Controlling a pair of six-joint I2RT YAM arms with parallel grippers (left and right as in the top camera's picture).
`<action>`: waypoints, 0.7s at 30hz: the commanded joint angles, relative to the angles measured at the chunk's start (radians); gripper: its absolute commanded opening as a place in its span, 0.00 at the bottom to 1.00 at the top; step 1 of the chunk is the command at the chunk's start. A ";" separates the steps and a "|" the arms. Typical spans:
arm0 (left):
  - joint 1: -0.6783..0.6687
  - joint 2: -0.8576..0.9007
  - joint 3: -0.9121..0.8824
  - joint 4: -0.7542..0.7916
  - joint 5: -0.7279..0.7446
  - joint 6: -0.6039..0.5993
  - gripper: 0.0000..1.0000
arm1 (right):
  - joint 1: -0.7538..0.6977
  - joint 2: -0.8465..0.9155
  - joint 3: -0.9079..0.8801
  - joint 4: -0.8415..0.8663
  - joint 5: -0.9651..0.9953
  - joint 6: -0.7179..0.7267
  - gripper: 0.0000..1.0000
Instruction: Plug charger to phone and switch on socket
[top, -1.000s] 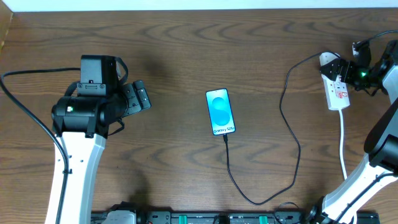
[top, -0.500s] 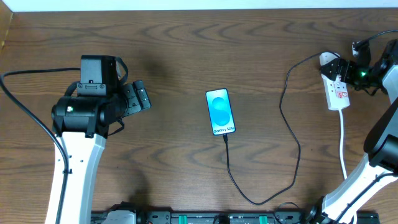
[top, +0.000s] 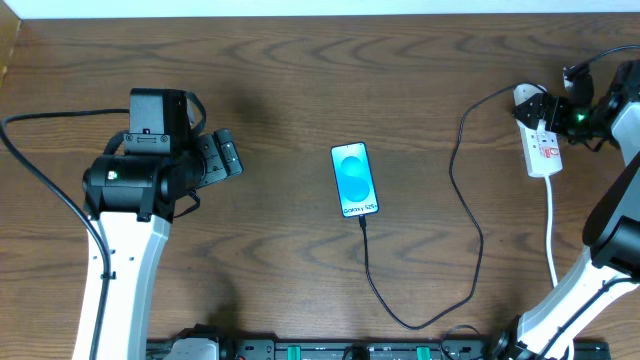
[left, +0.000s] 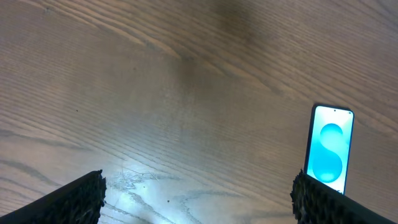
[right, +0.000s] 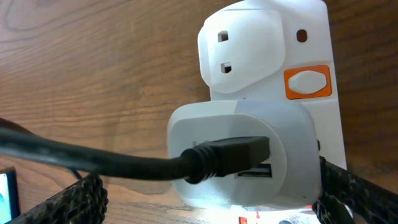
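Phone: the phone (top: 356, 180) (left: 329, 151) lies flat at mid-table (top: 300, 80), its blue screen lit and facing up.
Charger: the black cable (top: 470, 215) (right: 93, 158) meets the phone's lower edge, loops toward the table's near edge, then climbs to the power strip (top: 543, 150) (right: 267, 37) at far right.
Socket end: the cable's black connector sits in a white adapter (right: 242, 149) seated on the strip, beside an orange switch (right: 308, 82).
Left gripper (top: 222, 158) (left: 199, 199): released, fingers spread wide over bare wood, well apart from the phone.
Right gripper (top: 545, 108) (right: 211, 199): fingers apart, straddling the adapter at the strip's far end, grasping nothing.
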 joint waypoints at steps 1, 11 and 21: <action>0.002 0.000 0.000 -0.003 -0.013 0.010 0.95 | 0.102 0.032 -0.040 -0.046 -0.109 0.073 0.99; 0.002 0.000 0.000 -0.003 -0.013 0.010 0.95 | 0.164 0.037 -0.047 -0.032 -0.087 0.149 0.99; 0.002 0.000 0.000 -0.003 -0.013 0.010 0.95 | 0.204 0.037 -0.081 -0.005 -0.051 0.236 0.99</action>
